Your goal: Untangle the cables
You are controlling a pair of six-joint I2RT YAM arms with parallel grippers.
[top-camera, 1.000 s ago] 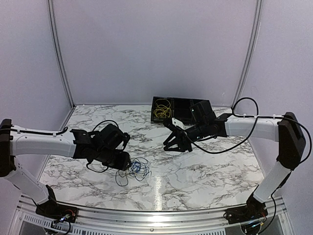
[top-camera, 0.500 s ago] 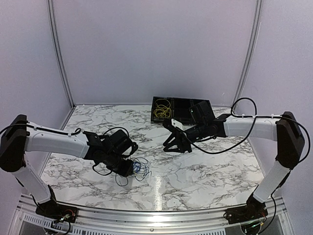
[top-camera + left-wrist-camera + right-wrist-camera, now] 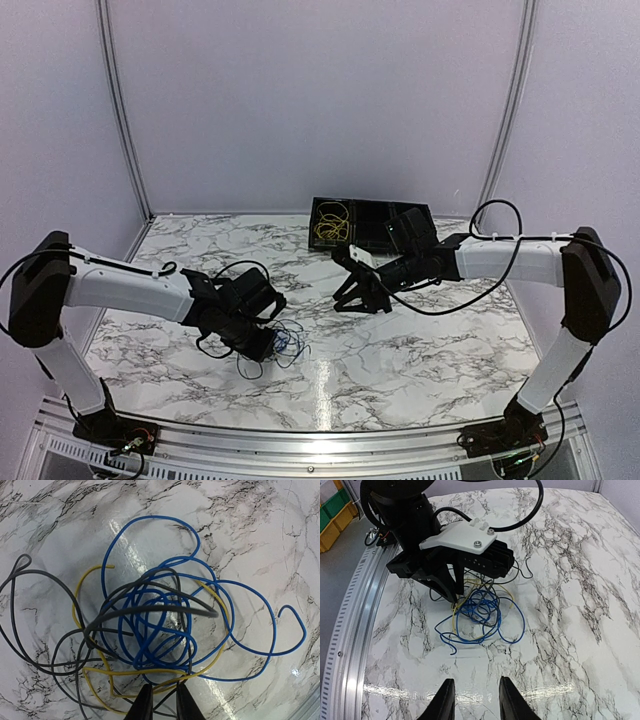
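Edging down, the left gripper [image 3: 268, 345] narrowed over the cables [image 3: 291, 343] at lower left, grip unclear; the right gripper [image 3: 362, 300] gaped empty.

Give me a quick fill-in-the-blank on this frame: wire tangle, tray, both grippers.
1. The left gripper is down at the tangle, whose densest loops in the middle are ___.
2. The cable lying in the black tray is ___.
3. The right gripper hovers with nothing between its fingers, jaws ___.

Missing words: blue; yellow; open.
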